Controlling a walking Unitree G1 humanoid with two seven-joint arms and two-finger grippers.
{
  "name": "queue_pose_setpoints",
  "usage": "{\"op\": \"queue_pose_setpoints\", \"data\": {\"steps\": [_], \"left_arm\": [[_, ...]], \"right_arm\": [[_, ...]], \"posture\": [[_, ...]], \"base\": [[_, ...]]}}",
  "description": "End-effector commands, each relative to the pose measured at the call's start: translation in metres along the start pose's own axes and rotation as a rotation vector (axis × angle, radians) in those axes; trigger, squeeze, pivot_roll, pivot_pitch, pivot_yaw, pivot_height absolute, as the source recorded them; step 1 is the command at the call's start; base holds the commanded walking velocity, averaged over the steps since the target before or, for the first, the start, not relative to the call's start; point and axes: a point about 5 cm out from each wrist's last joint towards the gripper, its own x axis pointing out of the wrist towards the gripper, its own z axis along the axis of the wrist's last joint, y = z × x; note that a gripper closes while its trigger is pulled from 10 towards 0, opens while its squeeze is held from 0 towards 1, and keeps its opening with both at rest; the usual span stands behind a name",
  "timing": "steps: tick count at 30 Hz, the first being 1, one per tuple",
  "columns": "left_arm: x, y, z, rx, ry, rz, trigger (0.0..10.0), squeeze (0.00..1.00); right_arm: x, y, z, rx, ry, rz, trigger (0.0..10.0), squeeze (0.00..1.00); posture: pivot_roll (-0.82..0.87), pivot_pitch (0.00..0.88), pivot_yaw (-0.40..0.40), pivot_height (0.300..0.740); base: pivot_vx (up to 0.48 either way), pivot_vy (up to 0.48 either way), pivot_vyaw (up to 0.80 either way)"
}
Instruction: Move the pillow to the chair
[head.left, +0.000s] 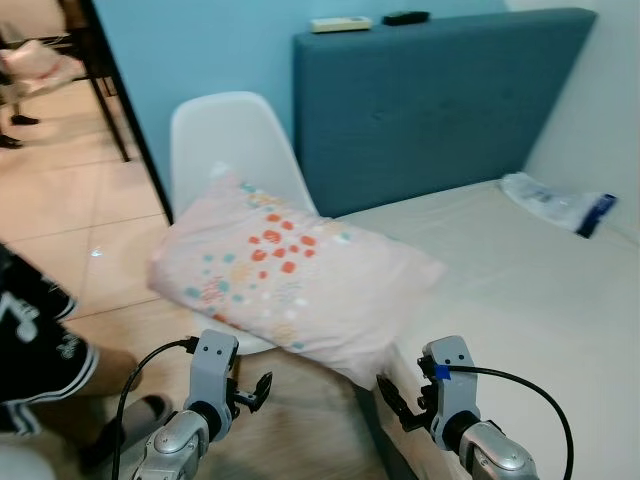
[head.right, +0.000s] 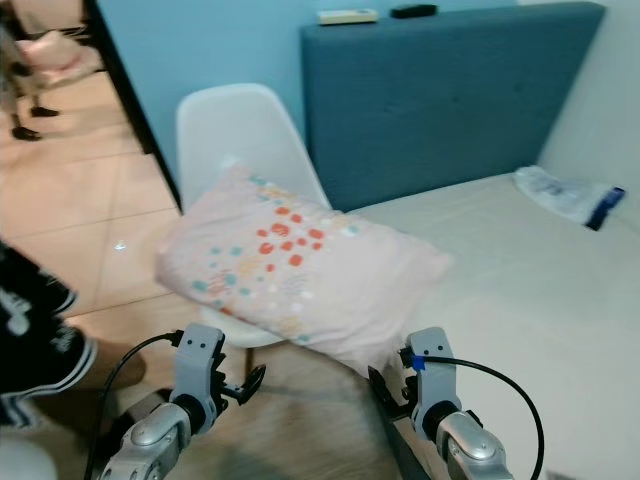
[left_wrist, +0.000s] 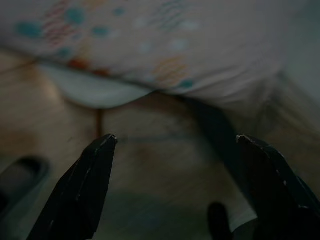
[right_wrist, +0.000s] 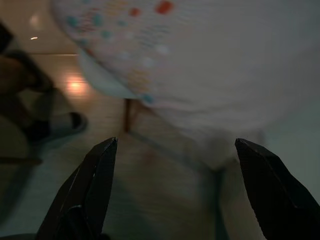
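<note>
A pink pillow with red, teal and orange dots lies across the seat of a white chair, and its right end rests on the bed's edge. Both grippers hang low in front of it, below its near side and not touching it. My left gripper is open under the pillow's left half; its wrist view looks forward and down at the pillow and the chair seat. My right gripper is open under the pillow's right corner, with the pillow above its fingers.
A teal headboard carries a remote and a black object. A plastic bag lies on the bed's far side. A person in black shorts stands close on the left, one shoe near my left arm. A dark door frame stands behind the chair.
</note>
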Motion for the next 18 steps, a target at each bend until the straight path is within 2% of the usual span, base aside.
{"op": "queue_pose_setpoints", "data": {"steps": [1,18], "left_arm": [[-0.0026,0.001,-0.0057,-0.008,0.026,0.002,10.0,0.0],[-0.0037,0.0008,-0.0086,-0.009,0.032,0.003,10.0,0.0]], "right_arm": [[-0.0014,0.0025,-0.0045,0.01,0.012,0.006,10.0,0.0],[-0.0025,0.0031,-0.0066,0.014,0.016,0.012,10.0,0.0]], "posture": [[-0.06,0.097,0.018,0.74],[-0.05,0.085,0.015,0.74]], "base": [[0.0,0.0,0.0],[0.0,0.0,0.0]]}}
